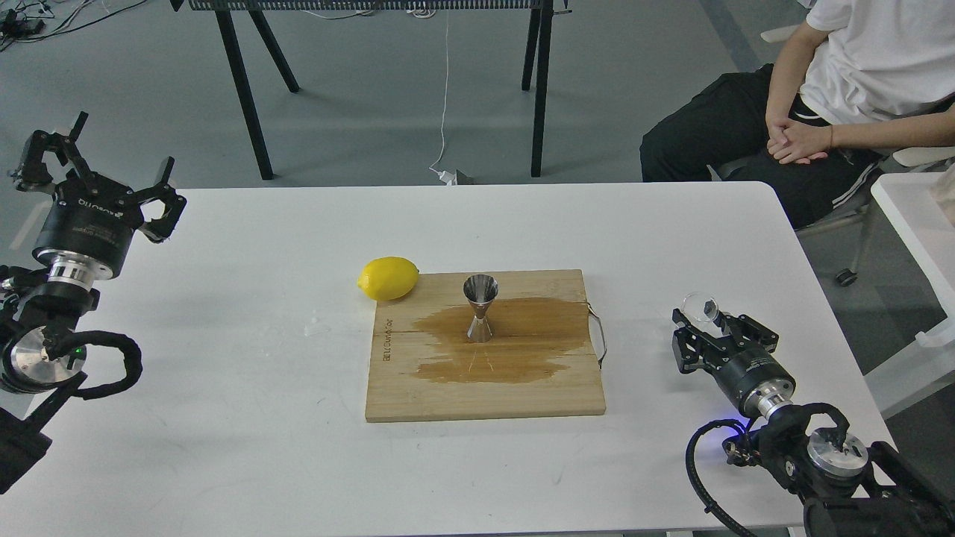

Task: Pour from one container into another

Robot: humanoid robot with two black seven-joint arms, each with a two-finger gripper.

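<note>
Clear cup [700, 306] sits at the right gripper [705, 322], fingers apparently closed on it, low over the table's [224, 418] right side. Steel jigger [480, 307] stands upright mid-board [485, 395] on a wet stain, well apart. Lemon [388, 277] touches the board's corner. Left gripper [104, 168] hangs open, idle. Pour not yet begun: next, carry the cup over the jigger's mouth and tilt.

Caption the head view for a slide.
Right claw holds the clear cup beside a wet cutting board bearing the steel jigger; left claw open.
</note>
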